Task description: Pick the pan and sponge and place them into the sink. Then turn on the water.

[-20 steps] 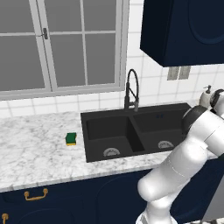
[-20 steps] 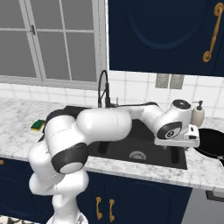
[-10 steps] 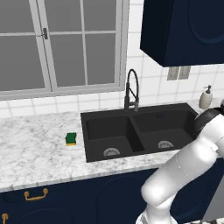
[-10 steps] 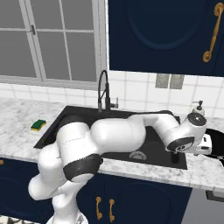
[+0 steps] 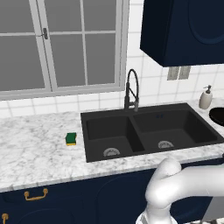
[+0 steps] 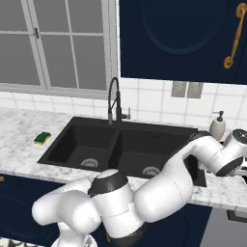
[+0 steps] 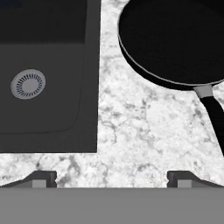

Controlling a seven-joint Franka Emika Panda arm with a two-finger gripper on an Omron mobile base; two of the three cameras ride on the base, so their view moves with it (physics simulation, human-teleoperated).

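Tabletop: white-grey marble on navy cabinets, under a window and white wall tiles.
Sponge: flat on the tabletop, left of the sink, near its left rim but apart from it; green top up.
Sink: black double basin set in the tabletop, a silver drain in each basin; both basins bare.
Faucet: black arched spring neck behind the divider between the basins.
Soap bottle: beige, upright on the tabletop just right of the sink's back corner.
Pan: black with a thin grey rim, on the tabletop right of the sink, close to its right rim without touching; its handle runs toward the lower right of the hand view. In the left base view a sliver of it shows at the right edge, beside the soap bottle.
Arm: white, reaching from the base across the front of the sink to the far right end of the tabletop.
Gripper: released, jaws spread wide with nothing between them; it hangs over bare marble between the sink's right front corner and the pan's handle, touching neither.
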